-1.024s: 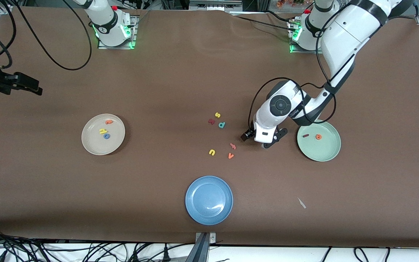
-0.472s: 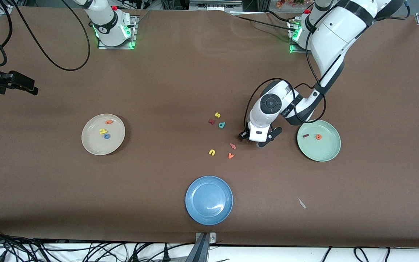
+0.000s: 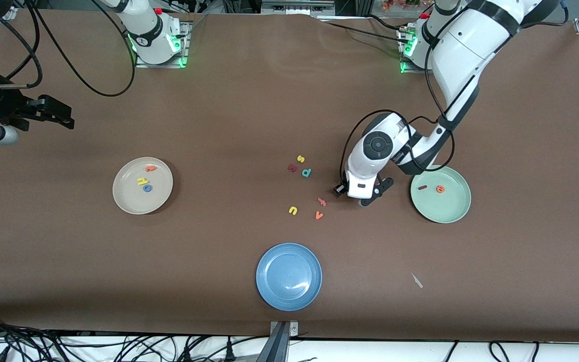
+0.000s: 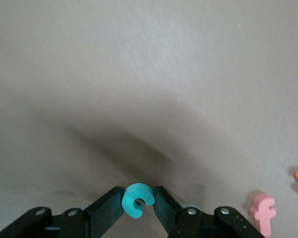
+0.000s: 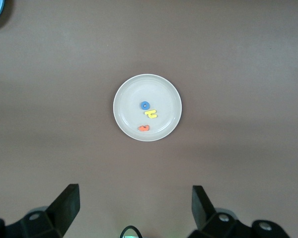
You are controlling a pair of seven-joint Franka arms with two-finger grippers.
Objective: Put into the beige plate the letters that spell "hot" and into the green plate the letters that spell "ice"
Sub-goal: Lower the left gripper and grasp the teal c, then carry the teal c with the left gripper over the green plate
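Note:
My left gripper (image 3: 356, 195) is low at the table between the loose letters and the green plate (image 3: 446, 209). In the left wrist view it (image 4: 138, 204) is shut on the teal c (image 4: 137, 200). The green plate holds the dark red i (image 3: 422, 187) and the orange e (image 3: 440, 189). The beige plate (image 3: 123, 198) holds the yellow h (image 3: 141, 181), the blue o (image 3: 147, 188) and the orange t (image 3: 150, 168). My right gripper (image 3: 56, 114) hangs open and empty over the right arm's end of the table. In the right wrist view it (image 5: 134, 204) is high above the beige plate (image 5: 126, 89).
Loose letters lie mid-table: a yellow s (image 3: 300, 159), a dark red k-like letter (image 3: 292, 168), a teal p (image 3: 306, 172), a yellow u (image 3: 293, 210), a pink f (image 3: 321, 201) and an orange v (image 3: 318, 215). A blue plate (image 3: 289, 276) sits nearest the front camera. A small pale scrap (image 3: 416, 280) lies nearby.
My left gripper has closed on the teal c and shifted slightly toward the loose letters. The right arm has swung a little toward the table's middle.

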